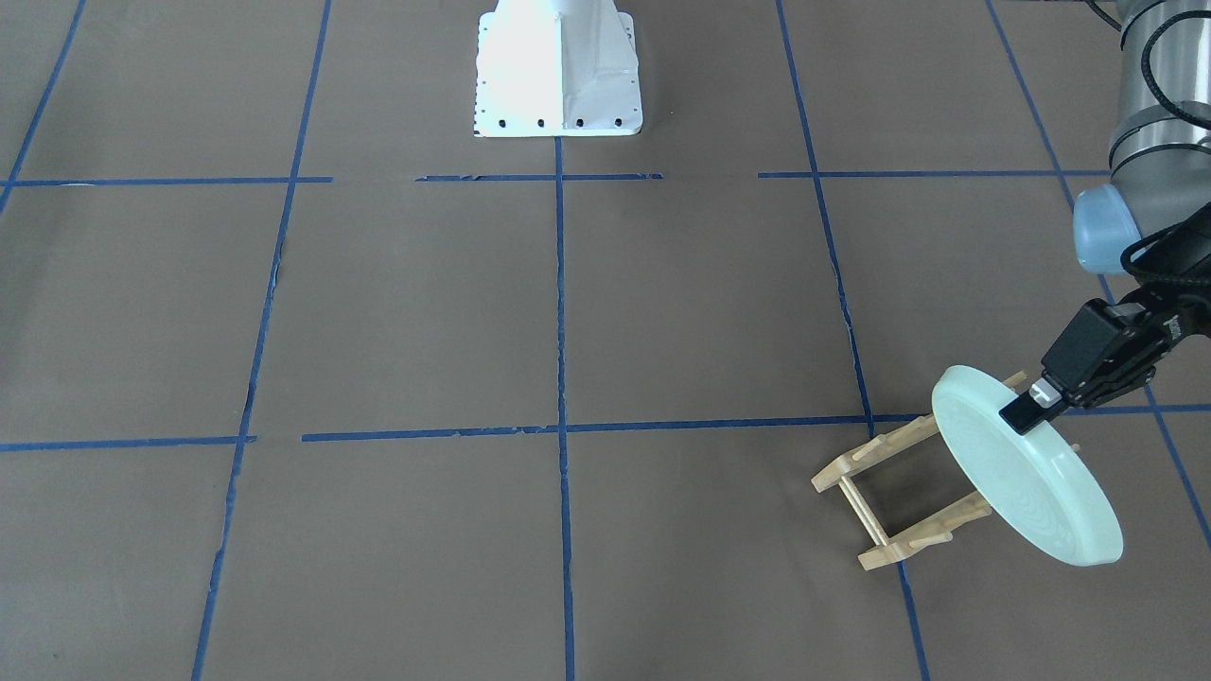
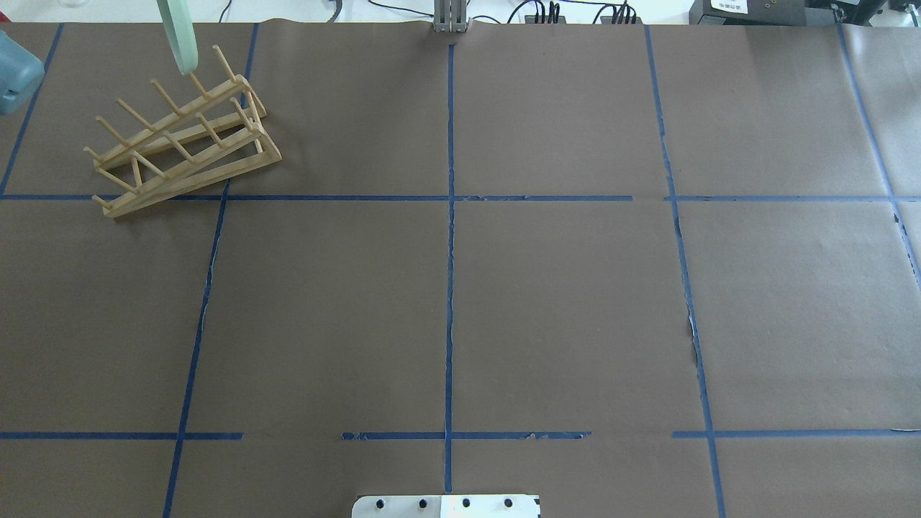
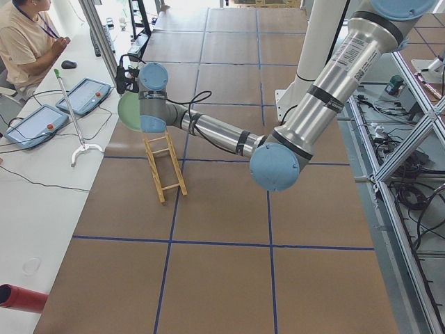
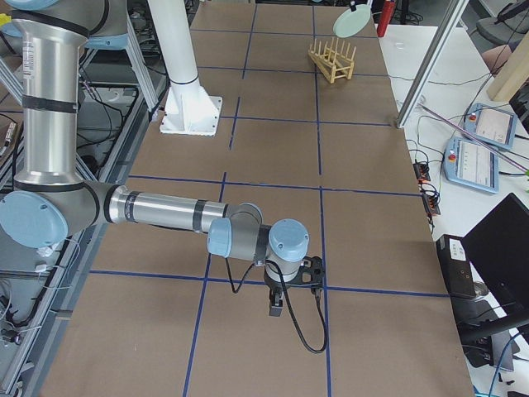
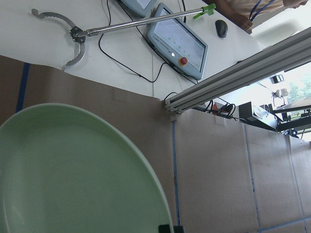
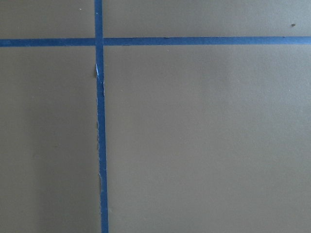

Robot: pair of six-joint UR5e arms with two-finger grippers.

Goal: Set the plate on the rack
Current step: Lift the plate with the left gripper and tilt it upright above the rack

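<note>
Lower right in the front view: the rack (image 1: 880,450) on the tabletop (image 1: 568,312), the plate (image 1: 1031,482) tilted over its right end, rim pinched in my left tool (image 1: 1024,411). Placing step; next I'd lower its edge into the rack.

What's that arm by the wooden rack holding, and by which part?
The left gripper holds the green plate by its rim, tilted over the rack.

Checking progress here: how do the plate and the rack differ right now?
The plate is pale mint green and solid; the rack is light wood, open rails and pegs. The plate is held tilted in the left gripper; the rack stands on the table. Both are on the robot's left side.
</note>
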